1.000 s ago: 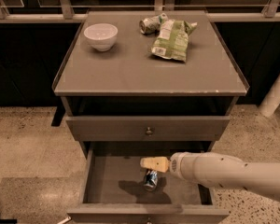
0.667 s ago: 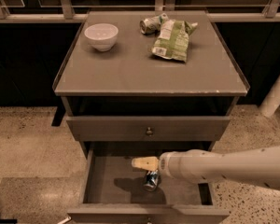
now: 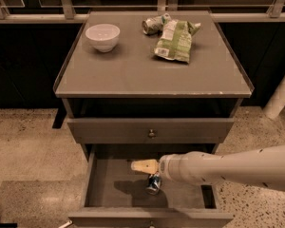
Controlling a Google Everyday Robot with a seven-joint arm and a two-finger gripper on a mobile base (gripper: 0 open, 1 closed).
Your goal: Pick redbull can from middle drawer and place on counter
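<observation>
Where the arm [image 3: 228, 167] enters from the right edge, we see it as a thick pale tube stretched nearly level and slanting slightly upward toward its far end, reaching leftward over the open drawer [image 3: 109, 184]. At its tip the claw [image 3: 142, 166] points left, a short yellowish piece lying flat above the drawer bottom. We cannot tell how far the claw is open, nor whether it has hold of anything. Just below the claw and a little to its right lies the redbull can [image 3: 153, 183], tilted on the drawer bottom, the arm and claw's dark shadow spreading to the left; we cannot tell whether claw and can touch. Directly above the claw we find the shut drawer [image 3: 114, 129] with its small knob. Higher still is the counter [image 3: 133, 65]. On it, well above and left of the claw, stands a white bowl [image 3: 102, 36]; above and right lies a green bag [image 3: 175, 41], with a dented can [image 3: 152, 24] touching its far edge.
</observation>
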